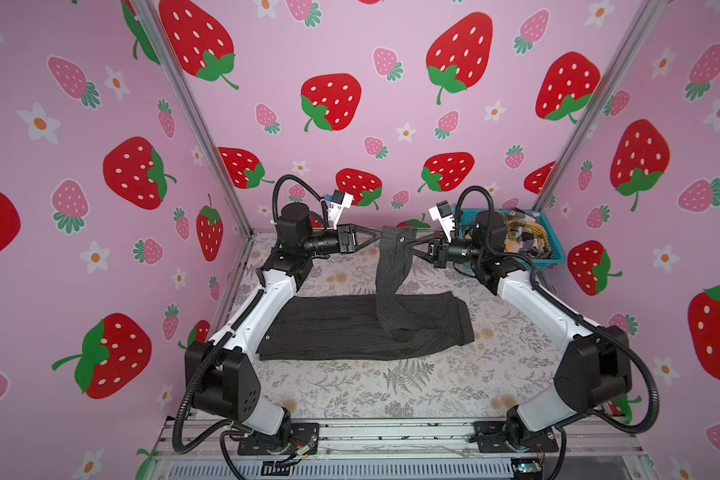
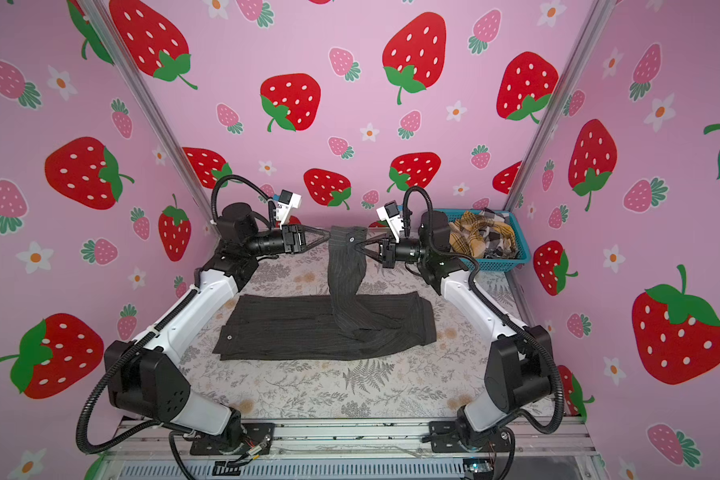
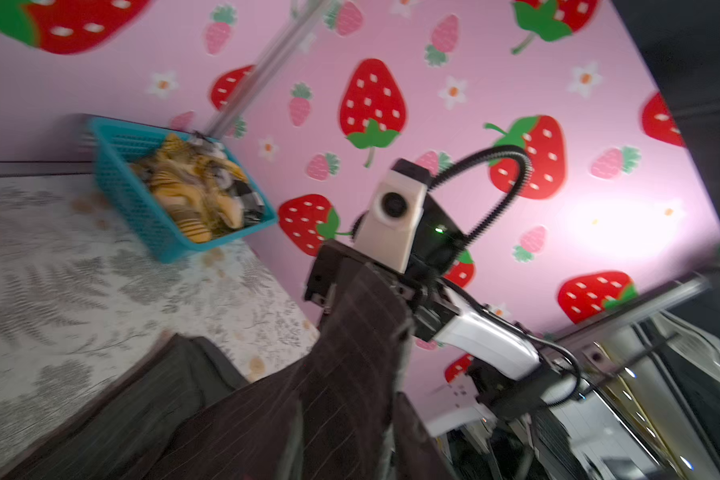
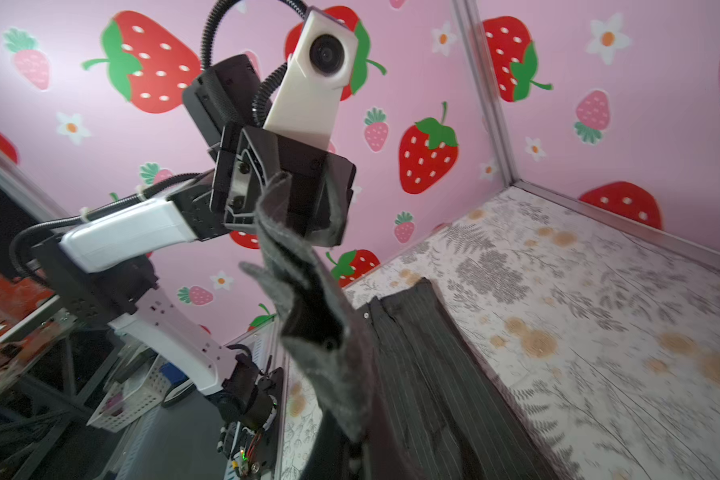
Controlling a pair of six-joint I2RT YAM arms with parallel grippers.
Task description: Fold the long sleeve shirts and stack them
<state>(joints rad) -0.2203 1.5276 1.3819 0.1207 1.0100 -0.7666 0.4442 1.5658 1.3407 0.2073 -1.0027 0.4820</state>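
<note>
A dark charcoal pinstriped long sleeve shirt [image 1: 341, 332] [image 2: 292, 328] lies folded flat across the middle of the table. One sleeve [image 1: 391, 274] [image 2: 346, 274] rises from it to a cuff with a small button, held up between both arms. My right gripper [image 1: 405, 246] [image 2: 356, 246] is shut on the cuff's right side. The tips of my left gripper [image 1: 380, 235] [image 2: 328, 238] meet the cuff's left edge. In the left wrist view the sleeve [image 3: 350, 353] covers the jaws, so their opening does not show. In the right wrist view the sleeve [image 4: 308, 299] hangs over the folded body [image 4: 425, 374].
A teal basket [image 1: 555, 254] [image 2: 522, 251] [image 3: 142, 208] stands at the back right corner, close behind the right arm. It holds crumpled mustard plaid and black-white check shirts [image 1: 520, 235] [image 2: 479, 239] [image 3: 196, 195]. Pink strawberry-print walls close in three sides. A metal rail runs along the front.
</note>
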